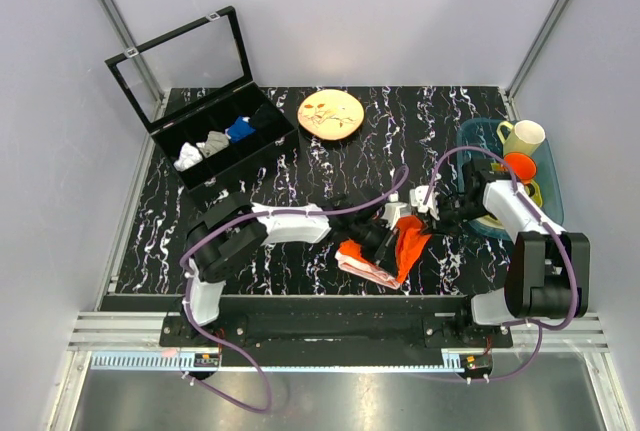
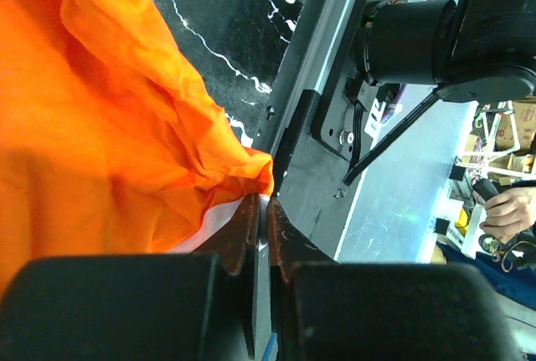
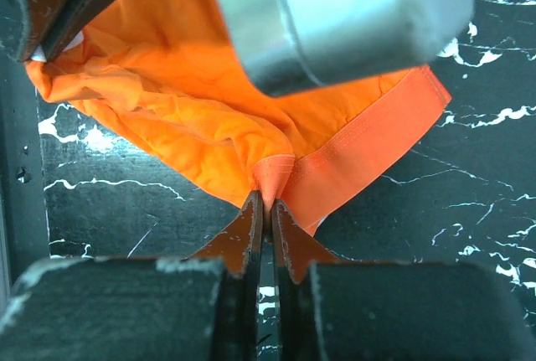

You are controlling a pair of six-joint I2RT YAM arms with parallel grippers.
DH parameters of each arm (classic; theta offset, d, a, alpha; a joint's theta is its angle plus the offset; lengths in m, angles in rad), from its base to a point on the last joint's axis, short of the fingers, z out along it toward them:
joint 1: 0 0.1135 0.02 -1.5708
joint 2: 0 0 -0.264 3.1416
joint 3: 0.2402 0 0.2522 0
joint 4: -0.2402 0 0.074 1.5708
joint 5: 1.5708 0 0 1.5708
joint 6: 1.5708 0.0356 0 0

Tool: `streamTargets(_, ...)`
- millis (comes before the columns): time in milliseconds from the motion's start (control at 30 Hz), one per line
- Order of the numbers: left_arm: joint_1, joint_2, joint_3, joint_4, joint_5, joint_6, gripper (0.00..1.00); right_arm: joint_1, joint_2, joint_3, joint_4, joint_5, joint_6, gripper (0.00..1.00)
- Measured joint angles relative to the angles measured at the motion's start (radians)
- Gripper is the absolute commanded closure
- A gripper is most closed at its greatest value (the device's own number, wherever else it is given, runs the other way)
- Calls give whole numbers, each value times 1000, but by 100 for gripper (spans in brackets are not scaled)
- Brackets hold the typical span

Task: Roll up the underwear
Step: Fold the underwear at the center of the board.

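Note:
The orange underwear (image 1: 400, 249) lies bunched on the black marble table near its front edge, between the two arms. My left gripper (image 1: 372, 243) is shut on one edge of it; the left wrist view shows the orange fabric (image 2: 109, 126) and its white edging pinched at my fingertips (image 2: 251, 214). My right gripper (image 1: 425, 213) is shut on the opposite side; the right wrist view shows the orange band (image 3: 368, 143) pinched at my fingertips (image 3: 253, 214), with the left gripper's body above it.
A black divided box (image 1: 225, 141) with small rolled garments and an open lid stands at the back left. A patterned plate (image 1: 331, 114) lies at the back middle. A blue bin (image 1: 505, 166) with cups stands at the right. The table's front rail (image 1: 330, 303) is close.

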Motion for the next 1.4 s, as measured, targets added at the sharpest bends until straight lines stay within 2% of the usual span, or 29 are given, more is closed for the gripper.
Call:
streamTargets(133,-2,23,0,17,-2,-15,89,-4,6,-21,1,14,-16,84)
streamTargets(333,-2,48,0,31,-23,-35,57,-23,17,-48,3,56,-39,64)
streamTargets(433,-2,41,-9,43,-36,-42,46,-49,15,-48,-3,62,-46,58)
streamTargets(500,0,27,-20,41,-46,-46,43,-75,12,-36,-32,65,-51,55)
streamTargets(667,24,-102,-82,32,-66,-45,43,-103,-11,38,-129,38,-55,54)
streamTargets(733,47,-174,-103,33,-73,-42,46,-104,-22,64,-160,9,-51,60)
streamTargets(767,60,-209,-114,38,-78,-39,49,-104,-25,77,-178,-13,-44,68)
streamTargets(900,120,-300,-156,60,-89,-30,55,-100,-16,100,-238,-104,-33,77)
streamTargets(1100,172,-239,-163,68,-97,-26,58,-41,35,76,-210,-127,26,78)
streamTargets(1267,178,-163,-164,68,-99,-18,59,41,41,20,-117,-46,97,79)
streamTargets(1400,198,-140,-208,103,-101,-18,59,60,61,8,-64,42,126,78)
